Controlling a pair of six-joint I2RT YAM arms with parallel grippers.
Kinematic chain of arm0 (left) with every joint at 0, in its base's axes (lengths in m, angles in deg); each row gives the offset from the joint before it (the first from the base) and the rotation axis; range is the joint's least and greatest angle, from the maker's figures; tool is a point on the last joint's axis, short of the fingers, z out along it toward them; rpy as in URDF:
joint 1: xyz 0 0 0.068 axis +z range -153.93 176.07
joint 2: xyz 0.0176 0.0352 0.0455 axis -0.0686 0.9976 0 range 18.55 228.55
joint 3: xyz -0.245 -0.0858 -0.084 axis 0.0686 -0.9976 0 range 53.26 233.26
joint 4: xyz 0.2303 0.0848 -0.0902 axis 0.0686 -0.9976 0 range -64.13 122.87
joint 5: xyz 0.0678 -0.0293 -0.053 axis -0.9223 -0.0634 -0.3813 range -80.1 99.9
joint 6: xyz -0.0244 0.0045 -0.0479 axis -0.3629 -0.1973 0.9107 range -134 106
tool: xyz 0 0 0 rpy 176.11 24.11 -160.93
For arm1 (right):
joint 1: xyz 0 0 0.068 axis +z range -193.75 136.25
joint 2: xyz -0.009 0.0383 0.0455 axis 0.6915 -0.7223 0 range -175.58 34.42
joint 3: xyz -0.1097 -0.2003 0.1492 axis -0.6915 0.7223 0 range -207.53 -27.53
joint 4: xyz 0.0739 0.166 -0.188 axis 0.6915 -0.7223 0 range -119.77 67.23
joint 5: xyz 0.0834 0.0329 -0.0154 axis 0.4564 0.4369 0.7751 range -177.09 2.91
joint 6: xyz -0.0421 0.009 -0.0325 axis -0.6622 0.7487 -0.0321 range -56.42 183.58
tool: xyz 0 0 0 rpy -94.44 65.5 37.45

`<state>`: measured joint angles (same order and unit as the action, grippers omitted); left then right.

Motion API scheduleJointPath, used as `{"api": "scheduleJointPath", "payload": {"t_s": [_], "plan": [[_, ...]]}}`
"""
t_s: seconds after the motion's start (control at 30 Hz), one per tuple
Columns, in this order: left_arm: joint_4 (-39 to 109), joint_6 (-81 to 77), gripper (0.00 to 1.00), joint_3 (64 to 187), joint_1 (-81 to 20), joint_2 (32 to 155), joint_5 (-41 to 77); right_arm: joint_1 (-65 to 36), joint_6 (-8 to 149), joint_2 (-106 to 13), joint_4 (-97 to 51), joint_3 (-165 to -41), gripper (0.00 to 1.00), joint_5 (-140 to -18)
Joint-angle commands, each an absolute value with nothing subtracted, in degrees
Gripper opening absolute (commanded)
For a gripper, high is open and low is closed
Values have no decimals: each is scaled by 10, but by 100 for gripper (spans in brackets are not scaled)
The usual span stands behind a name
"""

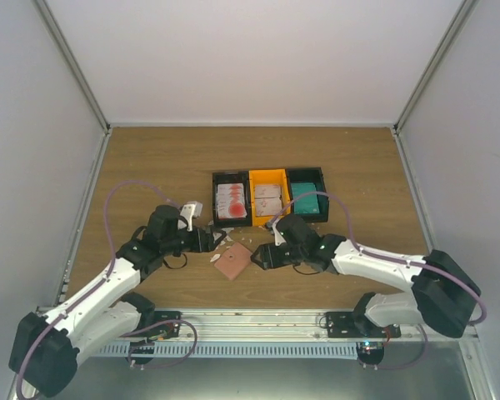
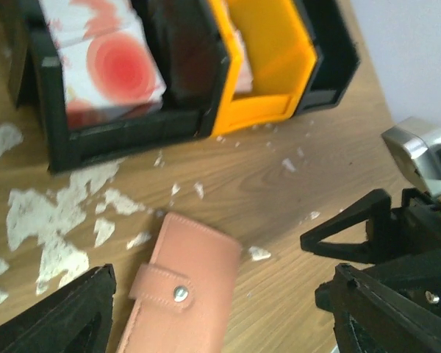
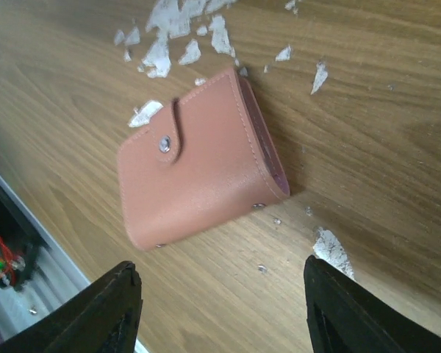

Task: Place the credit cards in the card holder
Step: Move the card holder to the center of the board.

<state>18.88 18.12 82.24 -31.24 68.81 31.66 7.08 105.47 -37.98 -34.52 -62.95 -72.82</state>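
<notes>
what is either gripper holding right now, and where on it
Nothing is held. The left gripper and right gripper are both open by the card holder, which lies shut on the table.

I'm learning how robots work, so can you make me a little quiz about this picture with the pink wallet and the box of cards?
1. True or false: the card holder lies closed on the table, its strap snapped down.
2. Seen from above, which compartment of the tray holds the teal cards? A: left. B: middle. C: right.
3. Fill in the gap: the right gripper is open above the card holder and holds ____.

Key: 1 true. 2 C. 3 nothing.
</notes>
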Motion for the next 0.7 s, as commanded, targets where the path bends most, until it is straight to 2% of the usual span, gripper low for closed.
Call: {"api": "scheduleJointPath", "payload": {"t_s": [0.0, 0.2, 0.43, 0.67], "plan": [[199, 211, 76, 794, -316, 704, 328, 80, 1045, -428, -321, -639, 58, -720], [214, 223, 65, 778, -317, 770, 347, 83, 1034, -495, -297, -663, 47, -719], [249, 241, 57, 757, -323, 818, 352, 84, 1022, -535, -300, -677, 46, -755], [271, 243, 47, 749, -333, 849, 358, 84, 1027, -570, -283, -680, 43, -736]]}}
